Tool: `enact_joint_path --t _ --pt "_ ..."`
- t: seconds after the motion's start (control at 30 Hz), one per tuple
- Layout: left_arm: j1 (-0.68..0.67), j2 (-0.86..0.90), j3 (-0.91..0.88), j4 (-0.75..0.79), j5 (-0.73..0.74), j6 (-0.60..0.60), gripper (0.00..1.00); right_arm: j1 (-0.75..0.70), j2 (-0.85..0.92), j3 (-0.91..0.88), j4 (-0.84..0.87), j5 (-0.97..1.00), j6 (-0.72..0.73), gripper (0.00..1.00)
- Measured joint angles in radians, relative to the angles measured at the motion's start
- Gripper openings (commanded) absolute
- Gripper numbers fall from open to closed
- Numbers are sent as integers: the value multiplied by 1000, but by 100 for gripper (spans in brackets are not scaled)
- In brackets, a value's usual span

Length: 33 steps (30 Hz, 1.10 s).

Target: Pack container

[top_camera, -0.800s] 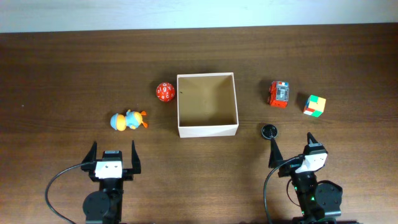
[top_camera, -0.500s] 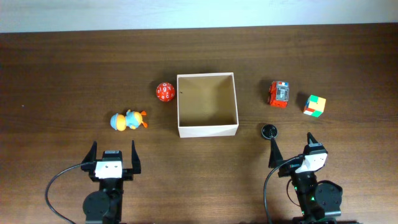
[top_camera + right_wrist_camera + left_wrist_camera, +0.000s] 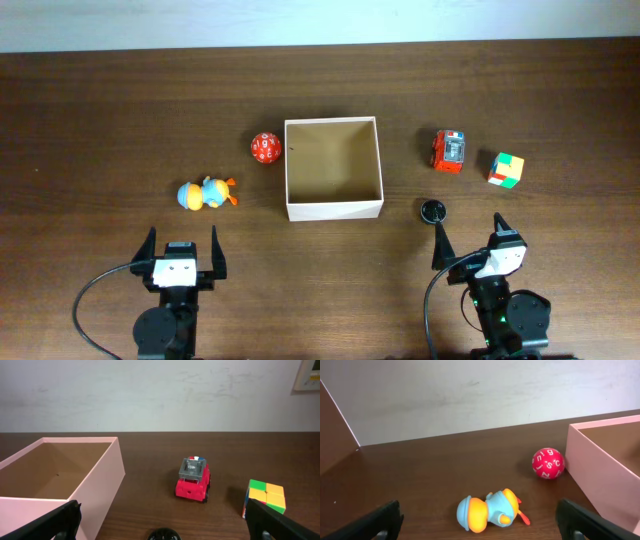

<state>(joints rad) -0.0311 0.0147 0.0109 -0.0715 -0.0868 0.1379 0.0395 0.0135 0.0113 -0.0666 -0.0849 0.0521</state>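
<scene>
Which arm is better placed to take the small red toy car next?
Right. The small red toy car lies right of the white-walled square cardboard box, ahead of the open right pincer; the left pincer sits on the box's other side.

Overhead downward; wrists forward, container (image 3: 334, 210) shared

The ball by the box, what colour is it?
Red ball with white markings, clearest in the left wrist view.
</scene>
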Motion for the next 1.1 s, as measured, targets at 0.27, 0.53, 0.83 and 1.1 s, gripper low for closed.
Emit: enact_joint_path --t 0.27,0.53,0.83,1.1 --pt "0 0 0 0 0 0 99 0 0 0 1 10 0 98" --pt "0 0 0 0 0 0 99 0 0 0 -1 36 0 99" --pt "0 0 0 0 0 0 99 0 0 0 0 34 1 99" --pt "0 0 0 0 0 0 99 0 0 16 29 -82 3 99"
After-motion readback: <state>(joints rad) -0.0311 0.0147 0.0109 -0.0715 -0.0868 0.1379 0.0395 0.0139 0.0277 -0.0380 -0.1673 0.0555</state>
